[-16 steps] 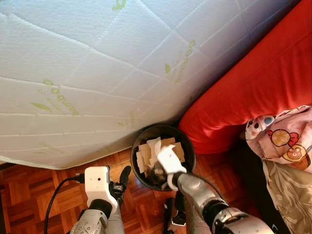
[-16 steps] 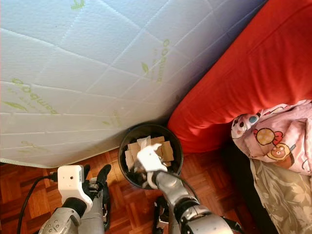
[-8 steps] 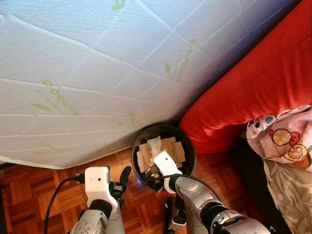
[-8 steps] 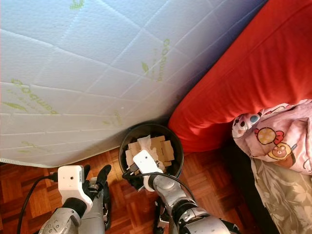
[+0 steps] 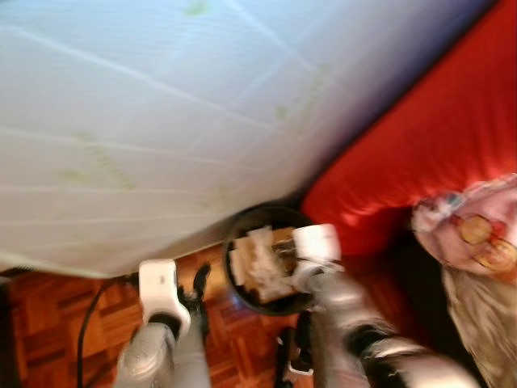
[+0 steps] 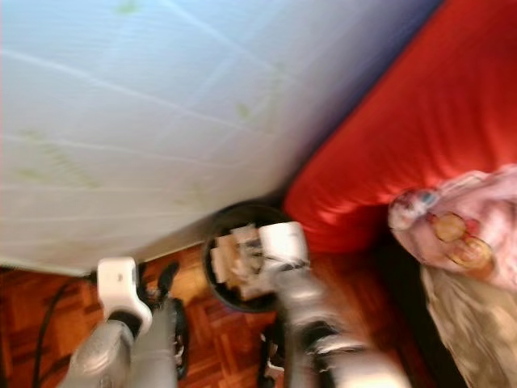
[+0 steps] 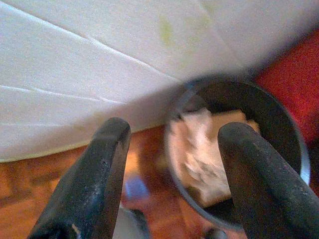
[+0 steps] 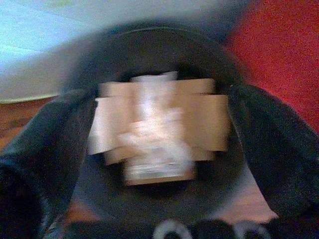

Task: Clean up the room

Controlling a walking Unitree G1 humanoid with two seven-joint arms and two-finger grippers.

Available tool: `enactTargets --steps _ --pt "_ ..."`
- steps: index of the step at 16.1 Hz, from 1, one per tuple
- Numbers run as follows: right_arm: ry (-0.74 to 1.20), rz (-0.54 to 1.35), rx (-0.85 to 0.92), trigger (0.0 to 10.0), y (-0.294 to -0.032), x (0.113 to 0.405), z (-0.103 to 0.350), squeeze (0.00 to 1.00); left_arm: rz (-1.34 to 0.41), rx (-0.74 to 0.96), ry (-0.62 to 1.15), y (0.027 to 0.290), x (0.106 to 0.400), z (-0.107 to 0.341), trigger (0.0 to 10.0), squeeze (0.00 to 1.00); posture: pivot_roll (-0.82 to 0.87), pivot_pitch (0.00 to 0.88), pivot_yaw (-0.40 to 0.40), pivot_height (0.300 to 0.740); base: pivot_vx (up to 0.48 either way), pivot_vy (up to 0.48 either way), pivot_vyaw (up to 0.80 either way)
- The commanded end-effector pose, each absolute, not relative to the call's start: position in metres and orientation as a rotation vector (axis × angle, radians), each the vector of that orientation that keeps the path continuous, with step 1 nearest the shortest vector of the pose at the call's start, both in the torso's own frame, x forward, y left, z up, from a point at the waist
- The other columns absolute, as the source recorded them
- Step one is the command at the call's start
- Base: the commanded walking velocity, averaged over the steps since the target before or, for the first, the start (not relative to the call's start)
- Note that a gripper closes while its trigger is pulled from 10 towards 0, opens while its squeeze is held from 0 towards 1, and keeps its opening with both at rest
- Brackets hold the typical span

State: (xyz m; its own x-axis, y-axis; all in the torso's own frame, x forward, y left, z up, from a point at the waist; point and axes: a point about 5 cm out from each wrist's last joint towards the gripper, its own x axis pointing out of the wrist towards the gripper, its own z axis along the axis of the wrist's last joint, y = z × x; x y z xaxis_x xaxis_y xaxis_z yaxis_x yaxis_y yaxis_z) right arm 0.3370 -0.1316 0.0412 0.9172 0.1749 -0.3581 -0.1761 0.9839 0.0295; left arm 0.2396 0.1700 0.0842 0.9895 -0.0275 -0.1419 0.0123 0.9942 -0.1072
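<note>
Round black bin [image 5: 271, 260] upright on floor; cardboard scraps [image 8: 154, 132] and crumpled paper inside.

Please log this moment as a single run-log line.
right pincer: open above round black bin | bin: cardboard scraps, tissue | left pincer: open, idle

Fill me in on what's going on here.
The robot is tidying and stands over a black waste bin on the wooden floor, wedged between a white mattress and a red cushion. Its right gripper hangs open above the bin, which holds cardboard pieces and crumpled paper. The left gripper waits open beside the bin. The head views are blurred.
</note>
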Motion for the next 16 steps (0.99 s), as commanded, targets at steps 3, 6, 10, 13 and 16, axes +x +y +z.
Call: enactTargets --steps 3,6,10,13,16 --pt "0.423 0.093 0.028 10.0 -0.175 0.310 0.014 0.00 0.016 -0.079 0.225 0.191 0.244 0.061 10.0 0.00 0.20 0.273 -0.102 0.646 0.000 0.000 0.00" --pt "0.518 -0.014 0.090 10.0 -0.190 0.267 -0.023 0.00 0.023 -0.057 0.294 0.204 0.259 0.039 10.0 0.00 0.15 0.171 -0.059 0.646 0.000 0.000 0.00" --pt "0.615 -0.086 0.170 10.0 -0.186 0.230 -0.051 0.00 0.120 -0.057 0.402 0.226 0.264 0.012 10.0 0.00 0.12 0.058 -0.036 0.646 0.000 0.000 0.00" --pt "0.663 -0.128 0.186 10.0 -0.186 0.221 -0.058 0.00 0.097 -0.076 0.503 0.225 0.254 -0.011 10.0 0.00 0.10 0.010 -0.025 0.646 0.000 0.000 0.00" --pt "0.755 -0.103 0.164 10.0 -0.187 0.209 -0.067 0.00 0.108 -0.149 0.633 0.211 0.240 -0.037 10.0 0.00 0.04 0.000 -0.037 0.646 0.000 0.000 0.00"
